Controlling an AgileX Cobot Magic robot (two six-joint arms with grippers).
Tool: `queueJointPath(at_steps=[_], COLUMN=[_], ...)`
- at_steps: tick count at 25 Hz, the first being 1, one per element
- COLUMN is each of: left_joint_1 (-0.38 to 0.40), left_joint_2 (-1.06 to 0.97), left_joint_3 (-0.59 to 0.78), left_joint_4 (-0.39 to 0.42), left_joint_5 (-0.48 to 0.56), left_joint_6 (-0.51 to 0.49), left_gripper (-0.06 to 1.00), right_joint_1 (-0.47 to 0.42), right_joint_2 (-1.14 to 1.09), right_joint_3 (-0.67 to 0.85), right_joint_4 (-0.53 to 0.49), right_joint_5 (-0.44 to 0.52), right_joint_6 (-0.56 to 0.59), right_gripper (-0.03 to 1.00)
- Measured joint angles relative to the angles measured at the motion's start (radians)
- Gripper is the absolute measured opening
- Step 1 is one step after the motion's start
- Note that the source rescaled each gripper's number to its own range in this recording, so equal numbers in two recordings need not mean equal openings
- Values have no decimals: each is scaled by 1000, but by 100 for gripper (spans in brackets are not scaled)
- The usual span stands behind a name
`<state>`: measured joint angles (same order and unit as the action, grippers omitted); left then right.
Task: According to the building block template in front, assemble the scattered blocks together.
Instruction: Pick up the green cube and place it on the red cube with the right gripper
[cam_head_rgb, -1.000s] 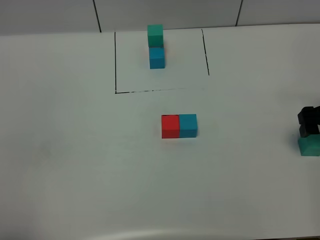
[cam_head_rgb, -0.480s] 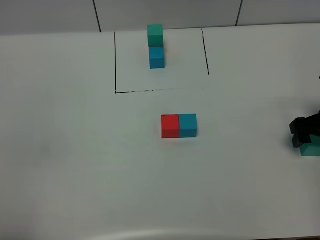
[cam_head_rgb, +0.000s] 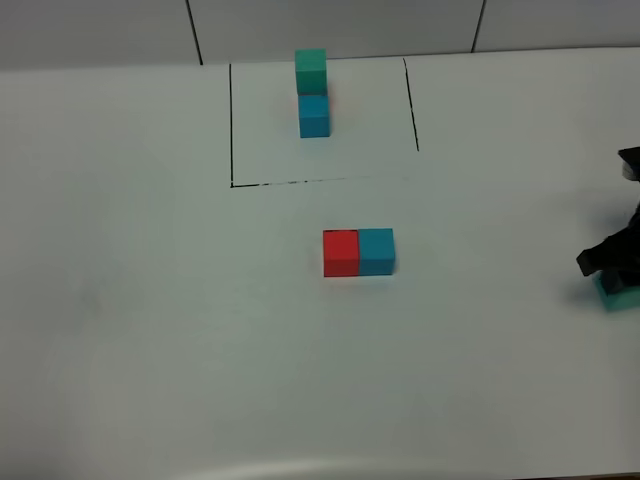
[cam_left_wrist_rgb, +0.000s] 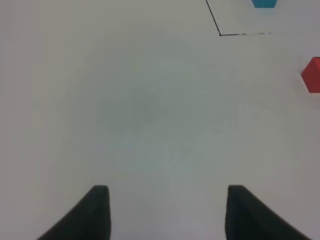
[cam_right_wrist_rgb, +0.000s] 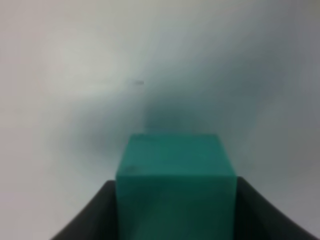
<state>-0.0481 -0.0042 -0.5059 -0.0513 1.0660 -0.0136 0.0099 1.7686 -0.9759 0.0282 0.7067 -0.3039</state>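
Note:
The template stands at the back inside thin black lines: a teal-green cube joined to a blue cube, with red barely showing. A loose red cube and a loose blue cube sit side by side, touching, at the middle. The loose teal-green cube is at the right edge, mostly hidden under my right gripper. In the right wrist view this cube sits between the fingers, which press against its sides. My left gripper is open and empty over bare table.
The white table spreads around the cubes. The left wrist view shows the corner of the black line, the edge of the red cube and a bit of the template's blue cube.
My right gripper has lowered onto the teal-green cube and now covers most of it. The red and blue cubes and the template have not moved.

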Motion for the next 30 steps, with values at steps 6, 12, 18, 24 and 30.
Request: queueJointPath(at_steps=[6, 12, 18, 24, 30], left_joint_1=[0, 0, 0, 0, 0], left_joint_2=[0, 0, 0, 0, 0], left_joint_3=[0, 0, 0, 0, 0], left_joint_4=[0, 0, 0, 0, 0], left_joint_5=[0, 0, 0, 0, 0], left_joint_6=[0, 0, 0, 1, 1], left_gripper=[16, 16, 16, 16, 16], right_joint_1=[239, 462, 582, 661, 684], right_joint_2=[-36, 56, 208, 296, 374], right_joint_3=[-194, -388, -593, -722, -816], right_joint_4=[-28, -82, -93, -77, -43], right_joint_5=[247, 322, 396, 406, 475], right_joint_6=[-389, -562, -660, -703, -706], right_gripper=[2, 2, 2, 2, 2])
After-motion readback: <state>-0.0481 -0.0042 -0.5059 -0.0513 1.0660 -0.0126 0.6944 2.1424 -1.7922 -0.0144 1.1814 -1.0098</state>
